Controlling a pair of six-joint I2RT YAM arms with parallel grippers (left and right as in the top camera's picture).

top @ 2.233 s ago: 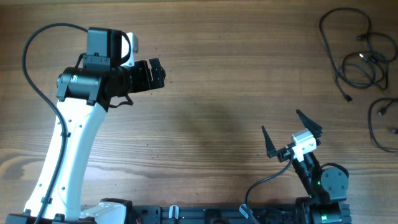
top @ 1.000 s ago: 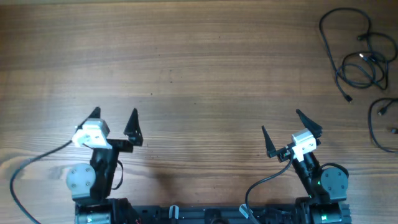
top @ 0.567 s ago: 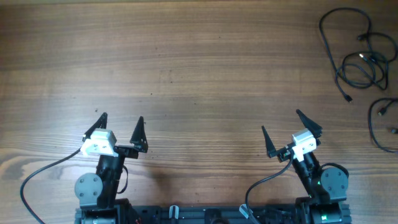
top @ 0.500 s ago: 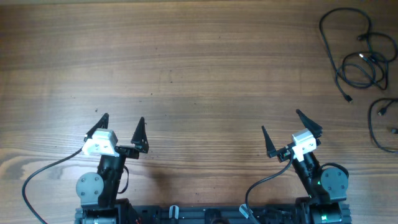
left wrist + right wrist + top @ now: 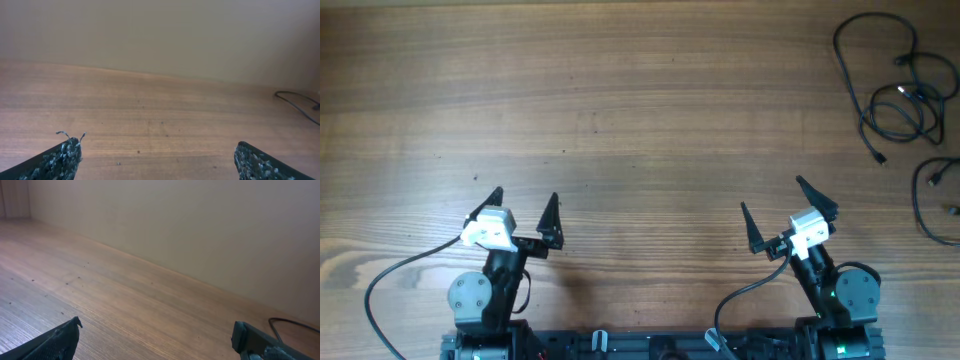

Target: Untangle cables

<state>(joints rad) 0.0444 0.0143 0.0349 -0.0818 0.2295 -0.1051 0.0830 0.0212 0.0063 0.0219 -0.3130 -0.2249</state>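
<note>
Whereas the left arm had been stretched out over the counter (image 5: 640, 110) two seconds before, it was now folded back at the near edge, mirroring the right; this read as parking, with the task likely finished or paused. Two arms were present. The left end effector (image 5: 525, 212) and right end effector (image 5: 788, 214) both stood wide and empty. Two cable groups lay at the far right: a looped bundle (image 5: 895, 85) and a separate cable (image 5: 935, 195) at the edge.

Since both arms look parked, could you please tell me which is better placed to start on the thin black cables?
Probably the right gripper: it sits open on the same side as the thin black cables, while the left gripper, also open, is across the wooden table.
</note>
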